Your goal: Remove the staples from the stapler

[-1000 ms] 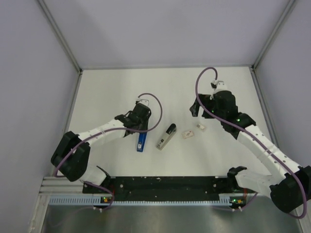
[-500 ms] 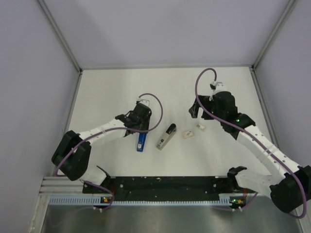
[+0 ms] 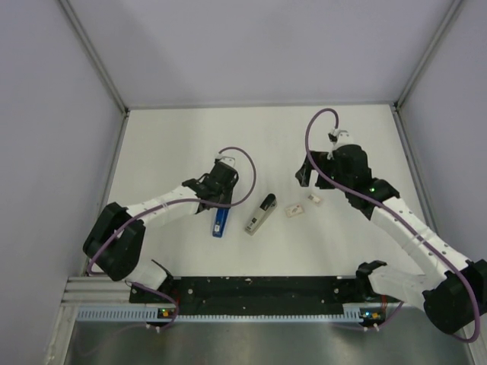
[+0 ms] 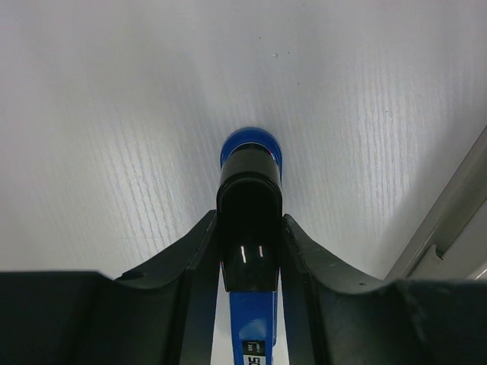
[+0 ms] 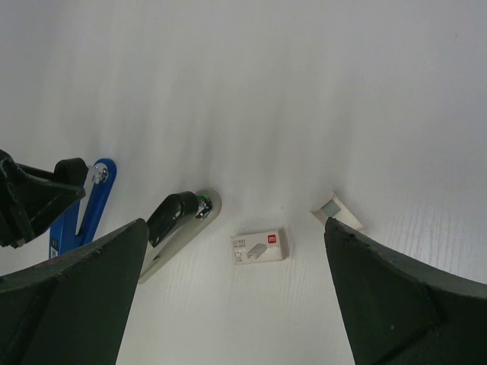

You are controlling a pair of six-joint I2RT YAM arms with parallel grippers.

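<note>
A blue stapler [image 3: 220, 220] with a black top lies left of centre on the table. My left gripper [image 3: 220, 202] is over its far end. In the left wrist view the stapler [image 4: 253, 323] runs between my fingers, and both are pressed against the sides of its black top [image 4: 249, 220]. My right gripper [image 3: 304, 173] hovers wide open and empty above the table's right half. The right wrist view shows the blue stapler [image 5: 84, 209] at far left. No staple strip is in view.
A grey stapler [image 3: 259, 214] with a black top lies just right of the blue one and shows in the right wrist view [image 5: 176, 228]. Two small whitish boxes [image 3: 293, 211] [image 3: 314, 199] lie to its right, under my right gripper [image 5: 259, 245] [image 5: 337, 211]. Walls enclose the table.
My left wrist has shifted slightly and the blue stapler's near end has swung a little to the left. The right arm has barely moved.
</note>
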